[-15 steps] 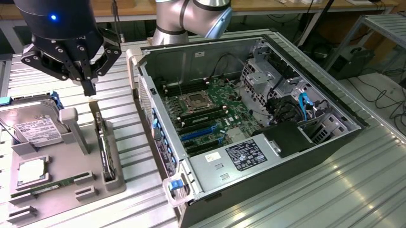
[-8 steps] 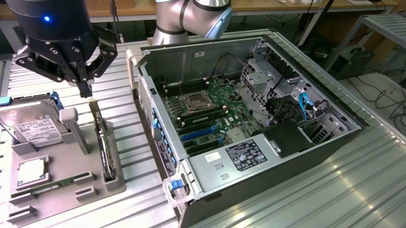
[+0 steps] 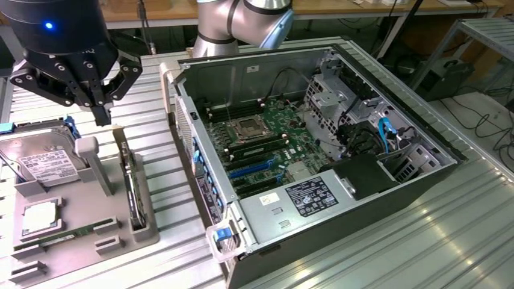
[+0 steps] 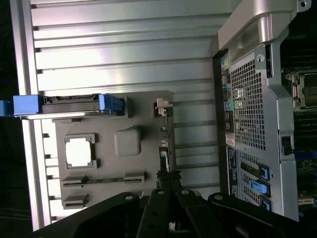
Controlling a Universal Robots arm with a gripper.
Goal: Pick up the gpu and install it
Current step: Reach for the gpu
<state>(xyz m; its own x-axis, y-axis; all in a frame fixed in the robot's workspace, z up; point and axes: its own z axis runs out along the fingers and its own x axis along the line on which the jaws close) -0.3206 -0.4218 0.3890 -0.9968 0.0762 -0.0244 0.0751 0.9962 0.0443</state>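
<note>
The jaws are hanging clenched, grasping nothing, above the far end of the gray tray (image 3: 84, 208) that is lying on the slatted metal bench (image 3: 153, 108). The gpu (image 3: 129, 174) is standing on its edge in the slot along the tray's side facing the open computer case (image 3: 321, 150), just beside the jaws' tips and not touching them. In the wrist view the gpu (image 4: 163, 144) is appearing edge-on, directly ahead of the jaws. A hard drive (image 3: 44, 159), a processor (image 3: 38, 217) and a RAM stick (image 3: 68, 236) are sitting in the tray's other seats.

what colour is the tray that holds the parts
Grey. The tray shows best in the wrist view.
</note>
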